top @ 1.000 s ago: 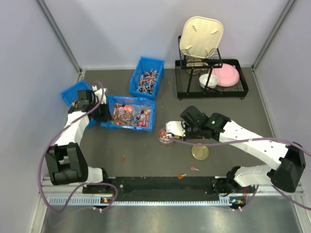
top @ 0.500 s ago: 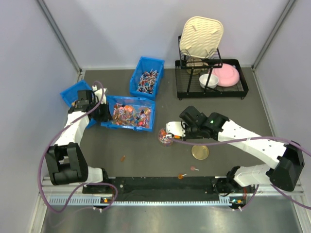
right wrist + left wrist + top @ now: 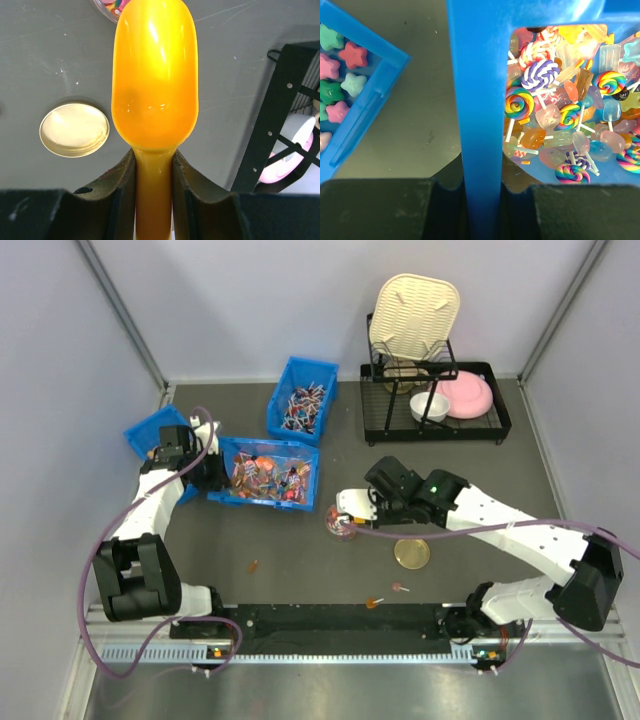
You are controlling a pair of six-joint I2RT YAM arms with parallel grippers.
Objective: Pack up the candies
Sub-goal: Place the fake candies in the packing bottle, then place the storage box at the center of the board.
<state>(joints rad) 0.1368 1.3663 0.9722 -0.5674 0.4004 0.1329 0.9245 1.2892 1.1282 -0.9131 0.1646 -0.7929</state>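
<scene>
The candies (image 3: 265, 476) fill the middle blue bin (image 3: 226, 498); in the left wrist view they show as small lollipops and jellies (image 3: 560, 120). My left gripper (image 3: 205, 472) is shut on that bin's left wall (image 3: 480, 100). My right gripper (image 3: 373, 502) is shut on the handle of the yellow scoop (image 3: 155, 75). The scoop's bowl faces away from the wrist camera, so its contents are hidden. Its tip reaches over a small clear jar (image 3: 339, 523) that holds some candies; the jar's edge shows at the top of the right wrist view (image 3: 111, 7).
A gold lid (image 3: 411, 553) lies right of the jar. A bin of pastel star sweets (image 3: 340, 85) stands far left, a bin of stick sweets (image 3: 303, 405) at the back. A black rack (image 3: 436, 405) holds a pink bowl. Stray candies (image 3: 400, 588) lie near the front.
My right gripper has shifted slightly left and back with the scoop, closer over the jar. The left arm and the bin have not moved.
</scene>
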